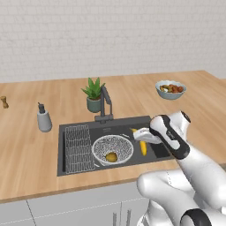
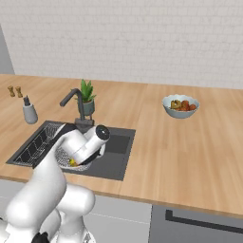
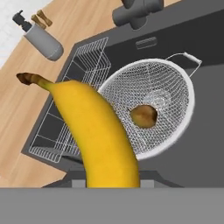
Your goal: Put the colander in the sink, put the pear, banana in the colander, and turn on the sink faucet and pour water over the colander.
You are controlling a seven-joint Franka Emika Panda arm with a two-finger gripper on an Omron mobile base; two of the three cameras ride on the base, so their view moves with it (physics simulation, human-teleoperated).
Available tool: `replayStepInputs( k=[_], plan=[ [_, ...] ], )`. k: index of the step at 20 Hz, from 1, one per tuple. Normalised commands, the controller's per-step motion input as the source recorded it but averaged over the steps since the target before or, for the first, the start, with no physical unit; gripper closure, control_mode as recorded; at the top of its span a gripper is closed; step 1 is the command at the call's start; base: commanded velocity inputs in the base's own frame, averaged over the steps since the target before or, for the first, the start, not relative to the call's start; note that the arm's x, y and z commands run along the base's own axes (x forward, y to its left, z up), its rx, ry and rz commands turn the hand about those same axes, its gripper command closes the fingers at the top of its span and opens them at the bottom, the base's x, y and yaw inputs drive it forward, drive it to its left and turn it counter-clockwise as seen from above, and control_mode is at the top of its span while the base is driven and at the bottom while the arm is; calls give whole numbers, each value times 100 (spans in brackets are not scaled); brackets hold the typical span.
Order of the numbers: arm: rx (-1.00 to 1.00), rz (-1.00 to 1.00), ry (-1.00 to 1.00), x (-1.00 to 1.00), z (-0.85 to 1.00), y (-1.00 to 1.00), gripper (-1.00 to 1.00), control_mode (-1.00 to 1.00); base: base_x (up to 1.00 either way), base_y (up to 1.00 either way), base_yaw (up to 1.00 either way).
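The colander (image 1: 112,148) of silver wire mesh sits in the dark grey sink (image 1: 132,122), right of the ribbed rack. The yellow-brown pear (image 1: 111,156) lies inside it, also seen in the hand view as pear (image 3: 144,116) in the colander (image 3: 175,87). My gripper (image 1: 142,137) hangs over the sink just right of the colander, shut on the banana (image 1: 143,147). The banana (image 3: 94,127) runs up the hand view with its dark stem at the upper left, hiding the fingertips. The sink faucet (image 1: 106,103) stands behind the basin with no water running.
A ribbed wire rack (image 1: 78,148) fills the sink's left part. A grey soap dispenser (image 1: 43,118) stands left of the sink and a potted plant (image 1: 93,95) behind the faucet. A fruit bowl (image 1: 171,88) sits at the back right of the wooden counter.
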Motion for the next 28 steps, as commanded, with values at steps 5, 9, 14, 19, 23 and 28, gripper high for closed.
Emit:
replayStepInputs(
  k=[5, 9, 14, 19, 23, 28],
  plan=[
    [0, 0, 0, 36, -38, 9, 100, -100, 0, 0, 0],
    [-4, 0, 0, 30, -31, 21, 100, -100, 0, 0, 0],
    [-3, 0, -1, 26, -25, 23, 100, -100, 0, 0, 0],
    [-1, 0, -1, 20, -18, 6, 100, -100, 0, 0, 0],
    [-2, 0, 0, 22, -32, 0, 100, -100, 0, 0, 0],
    [-3, -2, 0, 31, -35, 0, 100, -100, 0, 0, 0]
  ],
)
